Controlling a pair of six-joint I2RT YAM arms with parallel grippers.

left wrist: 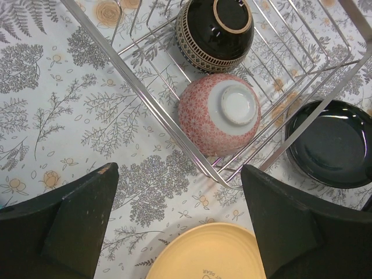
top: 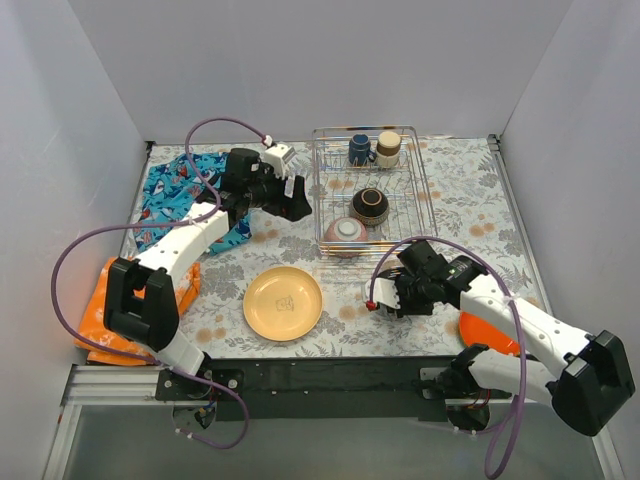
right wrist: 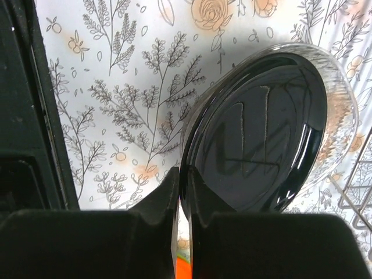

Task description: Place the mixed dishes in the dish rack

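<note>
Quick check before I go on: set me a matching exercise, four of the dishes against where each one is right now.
Things:
1. yellow plate
2. black plate
3. pink patterned bowl
4. orange plate

Places:
A. near end of the dish rack
B. partly under the right arm
C. flat on the table, in front of the rack
D. rim pinched in the right hand

Pairs: 1-C, 2-D, 3-A, 4-B

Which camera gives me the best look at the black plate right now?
Right wrist: the black plate is in the middle of the frame, its rim pinched in the right claw. Left wrist shows most of it, beside the dish rack corner. From top external, the right arm covers it almost entirely.
</note>
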